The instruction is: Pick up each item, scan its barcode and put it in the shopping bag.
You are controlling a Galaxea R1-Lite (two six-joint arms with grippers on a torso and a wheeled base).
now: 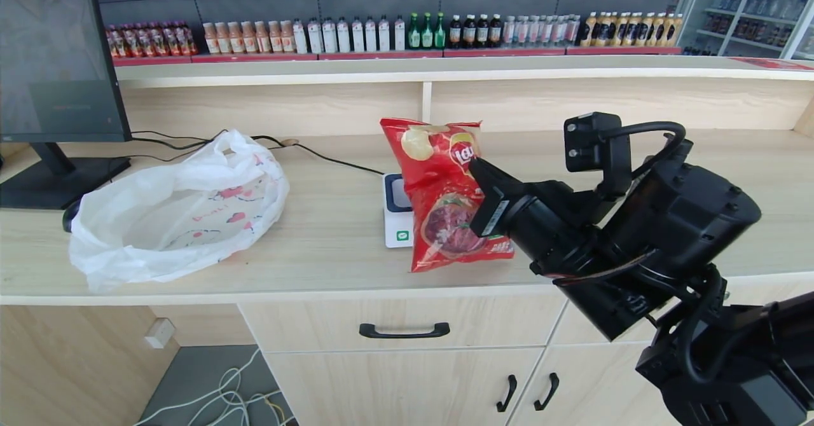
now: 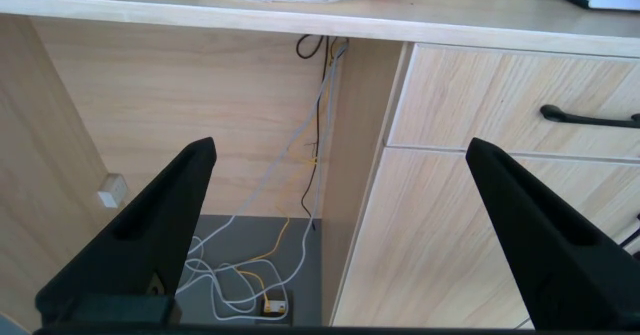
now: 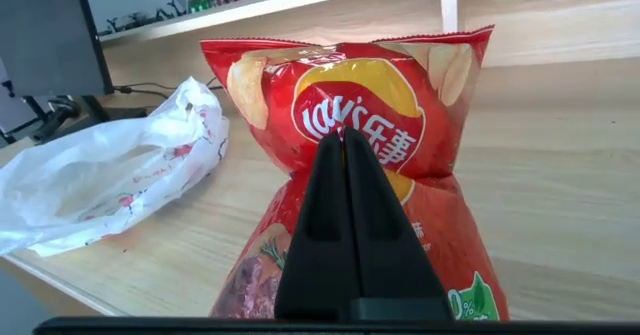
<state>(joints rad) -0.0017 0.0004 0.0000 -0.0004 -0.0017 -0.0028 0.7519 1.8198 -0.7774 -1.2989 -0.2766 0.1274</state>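
Chip bag: we've got the red chip bag (image 1: 445, 191) standing upright just in front of the scanner (image 1: 395, 210), hiding part of it.
Right fingers: our right fingers (image 3: 325, 205) are pinched tight on the bag's front at about mid-height, and the bag bulges above and below them.
Left fingers: our left fingers (image 2: 170, 205) are spread wide with nothing in them, out in front of the worktop (image 1: 331, 248) at about its height.
Shopping bag: the white shopping bag (image 1: 178, 210) lies open on the worktop, well off to the left of the chips.
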